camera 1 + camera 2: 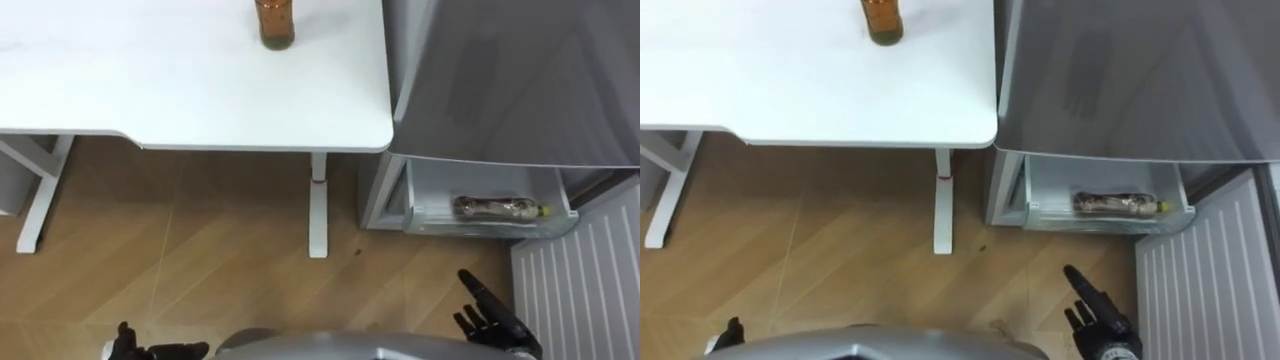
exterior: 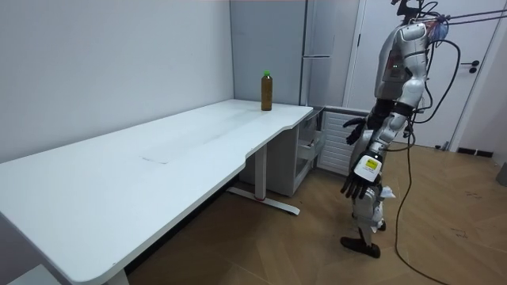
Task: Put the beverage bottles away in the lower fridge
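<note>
R hand [image 1: 490, 318] hanging w/ fingers relaxed, empty; bottle [image 1: 500, 208] lying in fridge drawer [image 1: 440, 180] at its 12 o'clock, well apart. L hand [image 1: 128, 346] slack too.

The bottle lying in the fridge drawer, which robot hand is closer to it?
Right. The right hand hangs open over the floor just in front of the drawer holding the bottle. The left hand is far off to the left, in front of the table.
</note>
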### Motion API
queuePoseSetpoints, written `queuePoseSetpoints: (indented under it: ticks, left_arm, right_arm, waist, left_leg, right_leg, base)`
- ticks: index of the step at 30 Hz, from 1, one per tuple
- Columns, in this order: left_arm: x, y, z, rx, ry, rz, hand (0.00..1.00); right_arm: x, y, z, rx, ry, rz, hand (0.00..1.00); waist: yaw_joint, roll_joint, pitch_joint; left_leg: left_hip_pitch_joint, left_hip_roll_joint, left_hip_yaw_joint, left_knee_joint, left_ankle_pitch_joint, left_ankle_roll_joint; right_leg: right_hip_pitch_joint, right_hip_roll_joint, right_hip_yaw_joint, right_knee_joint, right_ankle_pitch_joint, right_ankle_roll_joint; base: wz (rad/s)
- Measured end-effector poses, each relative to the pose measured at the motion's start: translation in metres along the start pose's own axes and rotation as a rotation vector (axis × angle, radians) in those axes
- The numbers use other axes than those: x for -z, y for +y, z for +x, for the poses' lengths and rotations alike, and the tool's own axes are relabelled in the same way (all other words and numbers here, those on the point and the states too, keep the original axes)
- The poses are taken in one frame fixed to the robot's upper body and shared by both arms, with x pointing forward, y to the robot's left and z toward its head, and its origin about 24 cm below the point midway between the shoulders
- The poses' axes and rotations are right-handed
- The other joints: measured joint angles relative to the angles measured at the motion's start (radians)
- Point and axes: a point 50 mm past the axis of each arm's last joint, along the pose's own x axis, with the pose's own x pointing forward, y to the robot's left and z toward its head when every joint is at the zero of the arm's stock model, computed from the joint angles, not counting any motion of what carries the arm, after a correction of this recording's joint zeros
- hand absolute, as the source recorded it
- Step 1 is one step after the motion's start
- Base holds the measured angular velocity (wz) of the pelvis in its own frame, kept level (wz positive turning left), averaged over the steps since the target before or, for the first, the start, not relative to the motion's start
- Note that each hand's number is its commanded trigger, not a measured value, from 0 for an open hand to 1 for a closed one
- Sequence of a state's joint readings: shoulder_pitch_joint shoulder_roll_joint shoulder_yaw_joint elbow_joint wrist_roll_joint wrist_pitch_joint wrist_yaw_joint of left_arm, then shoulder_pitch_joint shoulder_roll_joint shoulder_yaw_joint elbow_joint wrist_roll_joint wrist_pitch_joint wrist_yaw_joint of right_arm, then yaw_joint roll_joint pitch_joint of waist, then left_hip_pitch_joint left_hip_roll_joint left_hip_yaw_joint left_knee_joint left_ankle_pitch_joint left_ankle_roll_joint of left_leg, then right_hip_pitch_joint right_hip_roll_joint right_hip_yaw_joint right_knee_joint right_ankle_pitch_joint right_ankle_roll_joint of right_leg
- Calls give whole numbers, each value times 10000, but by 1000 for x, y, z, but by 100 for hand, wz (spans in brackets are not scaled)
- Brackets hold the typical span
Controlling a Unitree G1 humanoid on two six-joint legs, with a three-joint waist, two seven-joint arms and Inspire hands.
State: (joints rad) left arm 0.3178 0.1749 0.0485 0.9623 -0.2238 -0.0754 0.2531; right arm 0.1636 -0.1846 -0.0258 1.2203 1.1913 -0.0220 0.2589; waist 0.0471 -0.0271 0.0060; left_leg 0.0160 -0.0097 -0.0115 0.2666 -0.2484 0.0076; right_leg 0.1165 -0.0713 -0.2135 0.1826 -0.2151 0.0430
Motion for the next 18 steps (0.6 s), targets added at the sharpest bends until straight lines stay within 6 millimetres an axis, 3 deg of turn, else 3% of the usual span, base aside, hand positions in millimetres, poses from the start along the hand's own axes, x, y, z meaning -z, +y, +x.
queuePoseSetpoints:
  ticks: [4, 8, 15, 18]
  left_arm:
    - [-2, 0, 1, -231, -29, -297, 0]
    - [-15, -3, 3, -282, -440, -232, 0]
    - [-57, -10, 7, -338, -1983, -1023, 0]
    - [-87, -14, 1, -393, -3097, -2060, 0]
  right_arm:
    - [6, -7, -1, 413, 905, -2695, 0]
    - [11, -13, -3, 812, 1647, -5060, 0]
    - [16, -17, -4, 1163, 2112, -6405, 0]
    - [14, -13, -2, 1106, 2049, -6989, 0]
  waist:
    - [-183, -53, -1]
    - [-146, -73, -2]
    - [-232, -87, 8]
    - [-222, -39, -35]
  left_leg:
    - [141, -2, -13, -46, 0, 0]
    - [153, 3, 50, -37, 1, 1]
    - [141, 25, 66, 15, 1, 2]
    - [142, 31, 84, -1, 14, -2]
  right_leg:
    - [131, -1, 1, -2, 0, 0]
    - [92, 1, 87, 22, 9, -1]
    - [103, 25, 132, 22, 59, -3]
    - [48, 30, 180, 31, 60, -5]
  base:
    - [0]
    - [-5]
    - [-1]
    - [-2]
